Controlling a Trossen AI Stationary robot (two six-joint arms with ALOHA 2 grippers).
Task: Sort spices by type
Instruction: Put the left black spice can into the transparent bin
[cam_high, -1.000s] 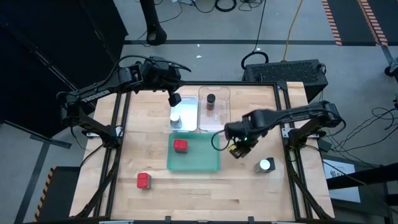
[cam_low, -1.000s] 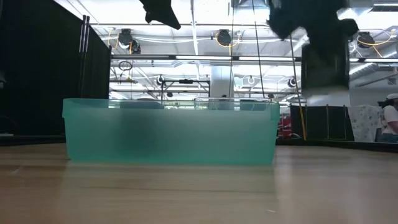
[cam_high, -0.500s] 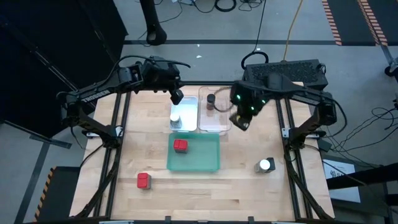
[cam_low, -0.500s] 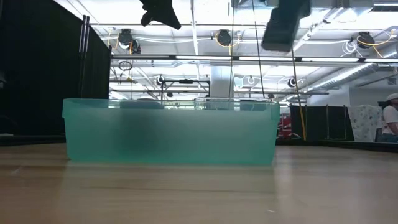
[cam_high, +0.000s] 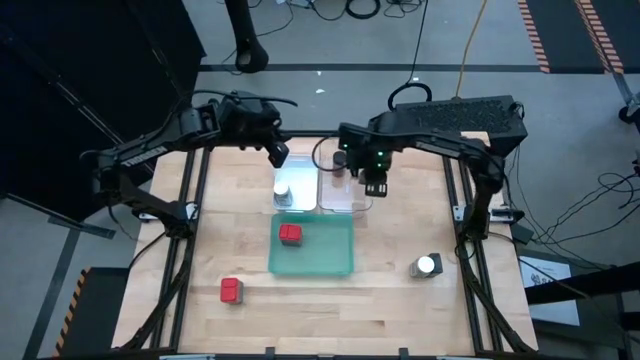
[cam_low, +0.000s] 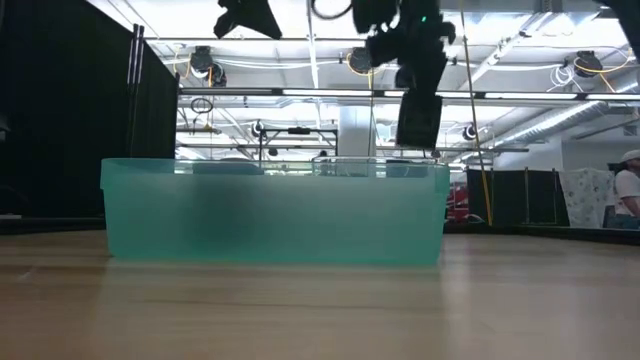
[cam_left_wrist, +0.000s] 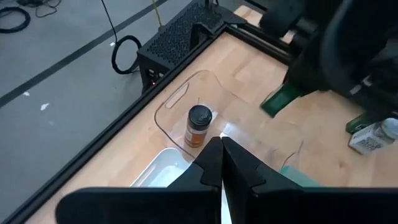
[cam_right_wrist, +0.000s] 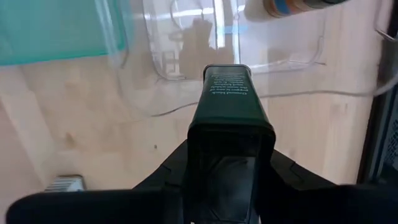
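Landmark: the clear tray (cam_high: 345, 175), a glossy see-through plastic tray with rounded corners, is set on the pale wood-grain table (cam_high: 250, 250) at its far middle.
Right gripper: the right gripper (cam_high: 377, 184) is held in the air over the clear tray's right edge; its fingers are closed on a dark grey tin (cam_right_wrist: 229, 118), a boxy, matte container with small printed text on its face, which hangs clear of the tray in the low view (cam_low: 419, 118).
Left gripper: the left gripper (cam_high: 279, 156) is held above the white tray (cam_high: 287, 203), just left of the clear tray; its fingers (cam_left_wrist: 239, 163) are seen pressed together to a point, with nothing between them.
Brown jar: one round brown dark-lidded jar (cam_high: 340, 161) stands upright inside the clear tray, at its far end.
White-lidded jars: two are counted; one (cam_high: 283, 190) stands in the opaque white tray beside the clear tray, the other (cam_high: 427, 266) on bare wood well to the near right of the clear tray.
Red tins: two boxy ones are counted; one (cam_high: 290, 234) lies in the translucent green tray (cam_high: 330, 262) just in front of the clear tray, the other (cam_high: 231, 290) on the table far to the near left of it.
Dark grey tins: two can be seen; one is held, the other stands on the table right beside the white-lidded jar to the near right of the clear tray.
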